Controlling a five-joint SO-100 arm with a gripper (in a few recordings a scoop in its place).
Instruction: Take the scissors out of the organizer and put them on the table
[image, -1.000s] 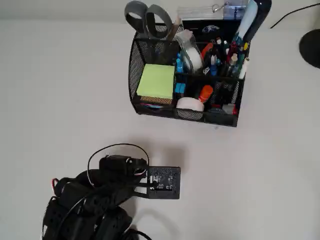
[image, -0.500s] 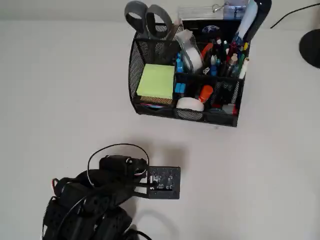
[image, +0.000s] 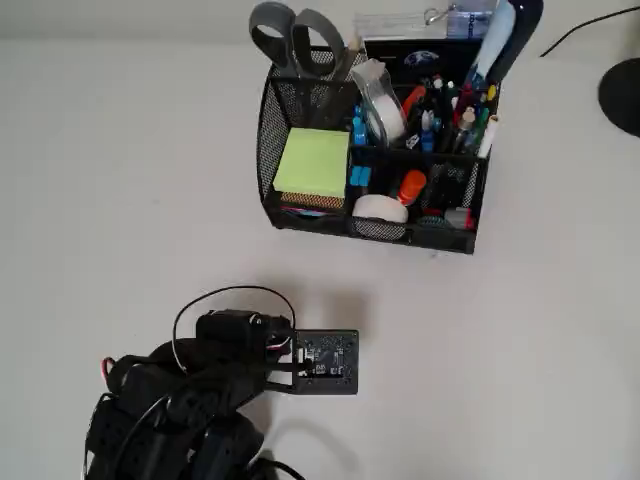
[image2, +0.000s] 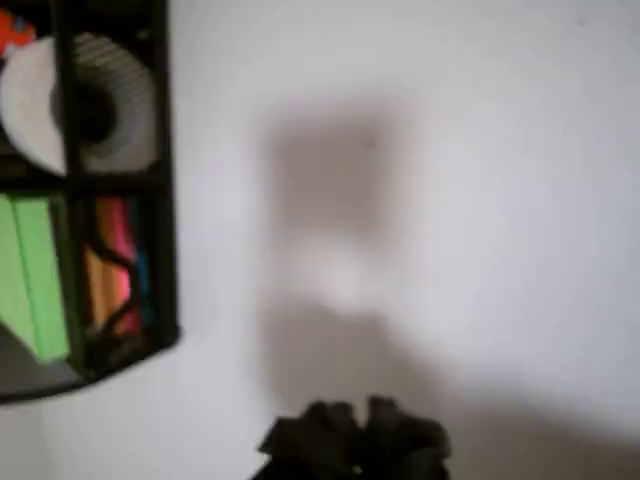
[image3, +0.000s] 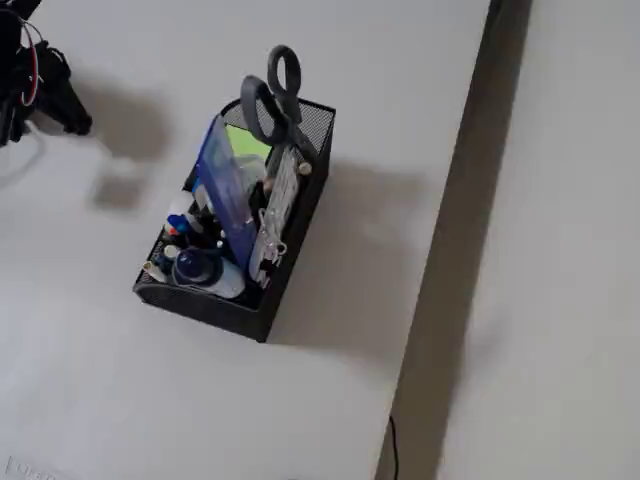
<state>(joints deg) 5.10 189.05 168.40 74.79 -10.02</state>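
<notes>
The scissors (image: 295, 40) stand blades-down in the back left compartment of the black mesh organizer (image: 272, 110), with their grey loop handles sticking out above the rim. The fixed view shows the scissors (image3: 272, 95) at the far end of the organizer (image3: 215, 305). My black arm (image: 230, 335) sits low on the off-white table (image: 120, 180), well short of the organizer. My gripper (image3: 72, 118) shows as a dark tip with the fingers together and nothing held. In the wrist view the gripper (image2: 355, 438) is a blurred blob, with a corner of the organizer (image2: 160, 200) at the left.
A lime-green sticky-note pad (image: 312, 163), a tape roll (image: 382, 100) and pens (image: 450, 110) fill the other compartments. A dark round object (image: 622, 95) and a cable (image: 580, 35) lie at the right. A dark gap (image3: 450, 250) runs along the table's edge.
The arm with its wrist camera board has shifted very slightly up and left in the overhead view. The scissors and organizer have not moved.
</notes>
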